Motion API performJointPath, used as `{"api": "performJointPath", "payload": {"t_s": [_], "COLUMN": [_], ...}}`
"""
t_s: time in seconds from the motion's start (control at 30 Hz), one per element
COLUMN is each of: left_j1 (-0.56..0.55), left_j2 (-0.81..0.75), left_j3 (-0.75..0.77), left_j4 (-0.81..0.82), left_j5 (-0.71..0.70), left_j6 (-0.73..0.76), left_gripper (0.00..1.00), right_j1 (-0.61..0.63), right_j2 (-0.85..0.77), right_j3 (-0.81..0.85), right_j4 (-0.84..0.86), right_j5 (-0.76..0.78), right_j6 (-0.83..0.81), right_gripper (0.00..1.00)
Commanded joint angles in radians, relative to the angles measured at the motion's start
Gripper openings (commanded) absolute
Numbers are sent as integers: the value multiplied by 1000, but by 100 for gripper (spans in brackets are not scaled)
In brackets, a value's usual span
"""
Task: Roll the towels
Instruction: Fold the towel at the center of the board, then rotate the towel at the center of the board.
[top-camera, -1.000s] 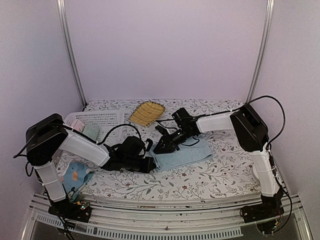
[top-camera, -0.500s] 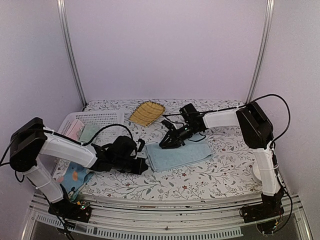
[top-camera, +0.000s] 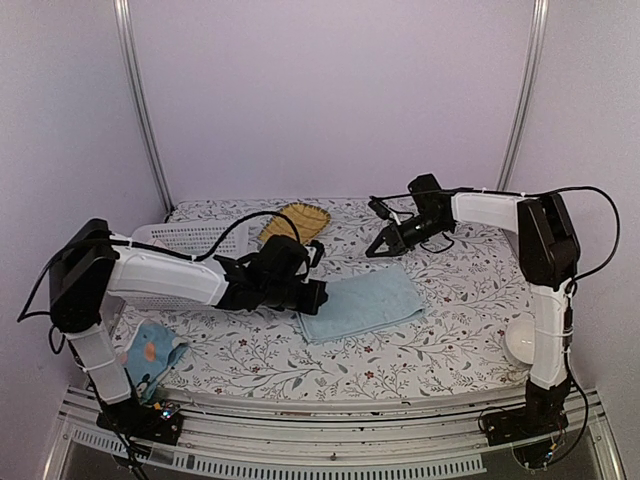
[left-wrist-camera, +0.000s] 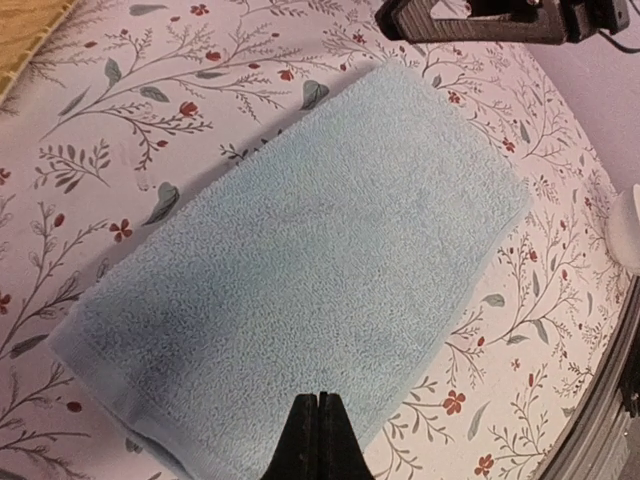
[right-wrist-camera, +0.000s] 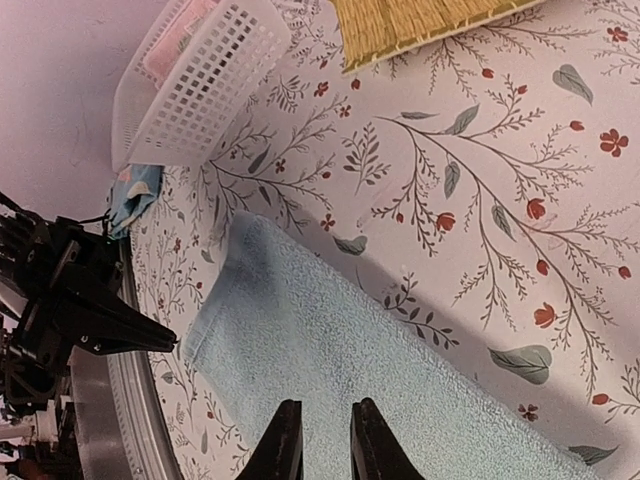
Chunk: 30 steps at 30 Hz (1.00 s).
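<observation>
While the plain towel (top-camera: 362, 305) lies flat mid-table and the printed towel (top-camera: 150, 352) lies near left, the left gripper (top-camera: 316, 294) sits closed and empty at the plain towel's left edge. The right gripper (top-camera: 381, 250) hangs slightly parted and empty by its far edge.

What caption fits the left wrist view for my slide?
Left gripper, shut, over the flat light-blue towel on the floral tablecloth.

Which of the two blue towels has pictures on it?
The small crumpled towel at the near left corner, with orange and dark cartoon prints. The larger towel lying flat in the middle is plain.
</observation>
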Motion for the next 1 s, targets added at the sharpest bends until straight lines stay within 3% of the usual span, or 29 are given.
{"api": "performJointPath", "payload": {"t_s": [0.0,0.5,0.7,0.97], "left_j1": [2,65,121,88], "left_j2": [128,251,288,242], "left_j3": [72,58,142,194], "left_j4": [-31,-67,-97,-45], "left_j5": [37,85,111,206], "left_j6": [32,17,91,147], "left_gripper": [0,0,0,0], "right_j1": [4,-92,-93,-92], "right_j2": [67,25,-87,-303], "right_j3": [6,-199,-344,-397], "right_j4": [-82,-99,-99,-120], "right_j5": [121,253,298,188], "right_j6": [-141,-153,-203,-275], "right_gripper": [18,14,15,17]}}
